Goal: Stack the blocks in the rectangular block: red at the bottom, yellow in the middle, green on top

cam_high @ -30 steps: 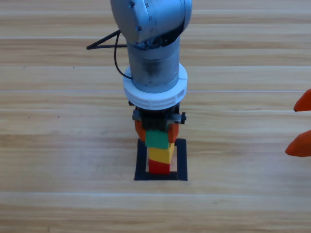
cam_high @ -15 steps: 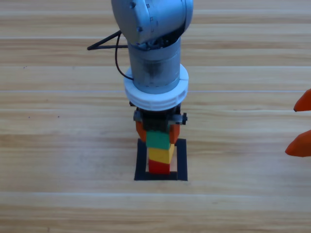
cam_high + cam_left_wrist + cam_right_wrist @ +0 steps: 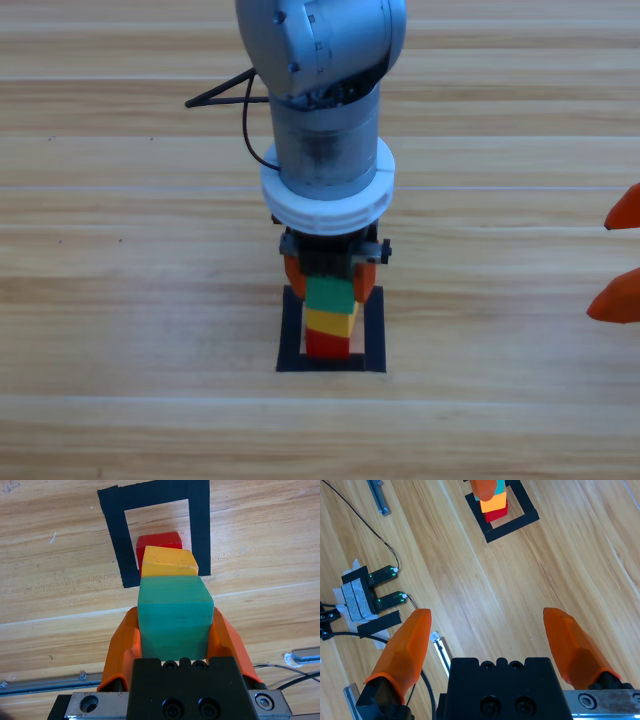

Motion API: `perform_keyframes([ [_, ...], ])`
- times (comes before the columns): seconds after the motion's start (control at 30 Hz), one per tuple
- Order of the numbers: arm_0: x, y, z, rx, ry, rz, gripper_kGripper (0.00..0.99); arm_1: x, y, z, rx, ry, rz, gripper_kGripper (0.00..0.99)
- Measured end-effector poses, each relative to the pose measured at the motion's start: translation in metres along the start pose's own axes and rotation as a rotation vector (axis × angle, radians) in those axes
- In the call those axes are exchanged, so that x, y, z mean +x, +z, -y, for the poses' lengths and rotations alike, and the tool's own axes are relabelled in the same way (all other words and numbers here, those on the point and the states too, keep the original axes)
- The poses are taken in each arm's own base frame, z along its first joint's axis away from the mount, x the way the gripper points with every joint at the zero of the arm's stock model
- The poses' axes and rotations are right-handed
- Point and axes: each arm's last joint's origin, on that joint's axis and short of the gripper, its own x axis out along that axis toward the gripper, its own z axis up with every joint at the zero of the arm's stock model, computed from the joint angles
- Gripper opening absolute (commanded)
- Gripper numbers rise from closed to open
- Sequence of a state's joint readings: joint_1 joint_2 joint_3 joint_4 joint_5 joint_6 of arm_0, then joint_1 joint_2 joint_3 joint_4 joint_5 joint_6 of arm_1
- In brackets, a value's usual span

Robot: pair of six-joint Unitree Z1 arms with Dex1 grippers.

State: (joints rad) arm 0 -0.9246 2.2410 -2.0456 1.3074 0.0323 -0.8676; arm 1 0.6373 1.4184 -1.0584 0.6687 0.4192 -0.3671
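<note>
In the black tape rectangular block [image 3: 293, 330] [image 3: 200, 525] [image 3: 512, 525] the red cube [image 3: 327, 345] [image 3: 159, 540] [image 3: 496, 512] is at the bottom. The yellow cube [image 3: 330, 322] [image 3: 169, 562] [image 3: 494, 502] rests on it. The teal-green cube [image 3: 328, 296] [image 3: 175, 620] is on top of the yellow one, and my left gripper [image 3: 328, 285] [image 3: 175, 612] is shut on it, an orange jaw against each side. At the right edge of the high view my right gripper [image 3: 622, 255] [image 3: 490, 630] waits open, holding nothing.
The right wrist view shows a black sensor unit with white tape [image 3: 370, 590], thin cables and a metal rail [image 3: 377, 497] on the wood beside the stack. Another rail [image 3: 45, 685] lies behind the left gripper.
The left arm has shifted slightly right and come down a little, bringing the green cube lower onto the yellow one. The right gripper has not moved.
</note>
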Motion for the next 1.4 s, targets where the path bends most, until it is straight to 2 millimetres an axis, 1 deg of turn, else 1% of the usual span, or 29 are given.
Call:
perform_keyframes([
  [0.2,0.001,0.0,0.0,0.0,-0.003,0.003,0.057,0.0,0.0,0.0,0.0,0.0,0.0,0.983],
  [0.23,0.001,0.001,0.001,0.0,-0.007,0.006,0.081,0.0,0.0,0.0,0.0,0.0,0.0,0.983],
  [0.3,0.001,0.001,0.001,0.0,-0.012,0.011,0.161,0.0,0.0,0.0,0.0,0.0,0.0,0.983],
  [0.33,0.001,0.001,0.002,0.0,-0.013,0.013,0.298,0.0,0.0,0.0,0.0,0.0,0.0,0.983],
  [0.37,0.001,0.002,0.002,-0.001,-0.017,0.015,0.46,0.0,0.0,0.0,0.0,0.0,0.0,0.983],
  [0.43,0.001,0.003,0.003,-0.001,-0.024,0.022,0.819,0.0,0.0,0.0,0.0,0.0,0.0,0.983],
  [0.47,0.001,0.003,0.003,-0.001,-0.024,0.022,0.928,0.0,0.0,0.0,0.0,0.0,0.0,0.983],
  [0.5,0.001,0.003,0.003,-0.001,-0.025,0.022,0.969,0.0,0.0,0.0,0.0,0.0,0.0,0.983],
  [0.57,0.001,0.003,0.003,-0.001,-0.025,0.025,0.99,0.0,0.0,0.0,0.0,0.0,0.0,0.983],
  [0.83,0.0,0.003,0.002,0.01,-0.013,0.037,0.99,0.0,0.0,0.0,0.0,0.0,0.0,0.983],
  [0.9,-0.003,0.002,0.001,0.01,-0.013,0.045,0.99,0.0,0.0,0.0,0.0,0.0,0.0,0.983],
  [0.97,-0.01,0.001,-0.002,0.009,-0.017,0.064,0.99,0.0,0.0,0.0,0.0,0.0,0.0,0.983],
  [1.03,-0.024,-0.001,-0.007,0.006,-0.024,0.094,0.99,0.0,0.0,0.0,0.0,0.0,0.0,0.983],
  [1.23,-0.077,-0.013,-0.028,0.002,-0.042,0.193,0.99,0.0,0.0,0.0,0.0,-0.009,-0.003,0.983],
  [1.33,-0.109,-0.019,-0.042,-0.009,-0.056,0.287,0.99,0.0,0.0,0.001,0.0,-0.019,-0.007,0.983],
  [1.4,-0.137,-0.029,-0.059,-0.018,-0.061,0.375,0.99,0.0,-0.001,0.002,0.0,-0.033,-0.013,0.983],
])
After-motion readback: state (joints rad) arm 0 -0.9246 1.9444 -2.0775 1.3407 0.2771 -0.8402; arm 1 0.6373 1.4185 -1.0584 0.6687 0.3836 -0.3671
